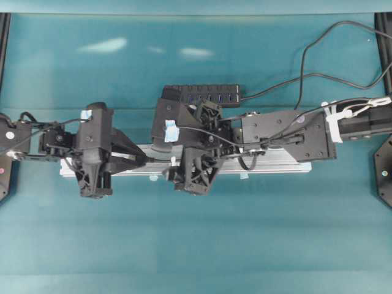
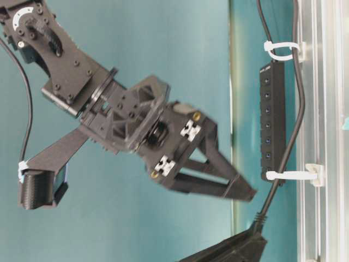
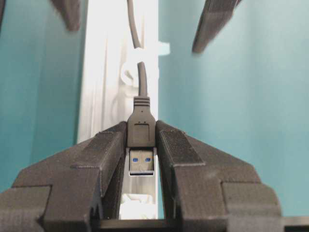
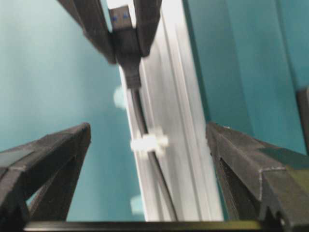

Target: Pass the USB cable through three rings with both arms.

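My left gripper (image 3: 141, 129) is shut on the black plug (image 3: 141, 126) of the USB cable, low over the silver rail (image 3: 104, 92). The plug's metal end faces the wrist camera. The cord (image 3: 141, 79) runs back through a whitish ring (image 3: 130, 72); another ring (image 3: 140, 205) shows between the jaws, behind the plug. From table level the cable (image 2: 299, 109) threads two rings (image 2: 282, 49) (image 2: 292, 175). My right gripper (image 4: 148, 129) is open and straddles rail, cord and one ring (image 4: 148, 142) without touching them, just right of the left gripper (image 1: 139, 160).
A black multi-port hub strip (image 1: 205, 94) lies behind the rail, its own cord (image 1: 306, 55) looping to the back right. Pale-blue tape tabs (image 4: 119, 96) sit beside the rail. Teal cloth (image 1: 196, 245) covers the table; black frame posts (image 1: 5, 37) stand at the far corners.
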You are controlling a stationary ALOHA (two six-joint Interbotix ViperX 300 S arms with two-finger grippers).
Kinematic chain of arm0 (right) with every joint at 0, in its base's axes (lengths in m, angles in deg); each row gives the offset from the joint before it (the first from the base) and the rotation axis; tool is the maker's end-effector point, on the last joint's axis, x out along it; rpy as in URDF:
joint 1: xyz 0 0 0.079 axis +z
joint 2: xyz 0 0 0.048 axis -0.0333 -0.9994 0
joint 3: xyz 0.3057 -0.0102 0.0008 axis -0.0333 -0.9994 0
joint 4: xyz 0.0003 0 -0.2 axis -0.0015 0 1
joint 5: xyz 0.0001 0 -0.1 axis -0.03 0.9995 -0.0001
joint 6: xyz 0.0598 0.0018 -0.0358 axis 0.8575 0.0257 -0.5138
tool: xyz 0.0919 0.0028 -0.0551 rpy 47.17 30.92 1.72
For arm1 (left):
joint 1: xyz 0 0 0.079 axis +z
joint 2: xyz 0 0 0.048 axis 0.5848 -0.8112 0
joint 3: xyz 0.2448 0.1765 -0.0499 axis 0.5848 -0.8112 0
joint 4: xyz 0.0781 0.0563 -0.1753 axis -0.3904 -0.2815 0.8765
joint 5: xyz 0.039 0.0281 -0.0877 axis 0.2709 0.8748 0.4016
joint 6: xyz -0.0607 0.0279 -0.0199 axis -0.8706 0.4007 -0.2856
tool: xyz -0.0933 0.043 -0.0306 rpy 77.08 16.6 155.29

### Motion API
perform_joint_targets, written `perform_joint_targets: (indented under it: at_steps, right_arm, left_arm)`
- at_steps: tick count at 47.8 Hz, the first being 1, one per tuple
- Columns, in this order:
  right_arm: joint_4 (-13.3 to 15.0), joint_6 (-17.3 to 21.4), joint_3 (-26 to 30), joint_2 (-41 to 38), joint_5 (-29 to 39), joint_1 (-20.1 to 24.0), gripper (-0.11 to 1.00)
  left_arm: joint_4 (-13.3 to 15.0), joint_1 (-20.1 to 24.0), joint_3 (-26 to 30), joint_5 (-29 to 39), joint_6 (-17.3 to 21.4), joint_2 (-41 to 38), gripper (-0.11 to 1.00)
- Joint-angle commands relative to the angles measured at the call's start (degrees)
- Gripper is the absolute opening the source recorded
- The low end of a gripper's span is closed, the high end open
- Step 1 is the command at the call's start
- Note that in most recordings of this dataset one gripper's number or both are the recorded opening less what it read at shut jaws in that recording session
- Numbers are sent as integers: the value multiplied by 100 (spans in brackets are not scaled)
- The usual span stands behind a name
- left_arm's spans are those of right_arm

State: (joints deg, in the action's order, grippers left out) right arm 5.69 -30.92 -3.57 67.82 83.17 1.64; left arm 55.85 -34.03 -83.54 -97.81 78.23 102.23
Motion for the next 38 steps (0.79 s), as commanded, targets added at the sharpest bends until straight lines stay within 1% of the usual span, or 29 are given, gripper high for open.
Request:
perform_joint_targets:
  at_steps: [1,12,19,22,30,38]
  right_arm:
    - [26,-62,132,-9,-88,-18,67]
    - [18,-62,290,-264,-141,9,67]
    - [18,-53,448,-492,-255,26,62]
    - [26,-53,501,-545,-290,35,58]
    - [26,-53,554,-606,-299,35,41]
    - [26,-70,545,-668,-281,44,20]
  left_arm:
    - [-9,-18,35,-18,18,132,24]
    - [-9,-18,53,-18,26,114,24]
    - [-9,-9,62,-18,26,114,24]
    - [-9,-9,62,-18,26,114,24]
    - [-9,-18,62,-18,26,105,24]
    - [-9,-9,70,-18,26,105,24]
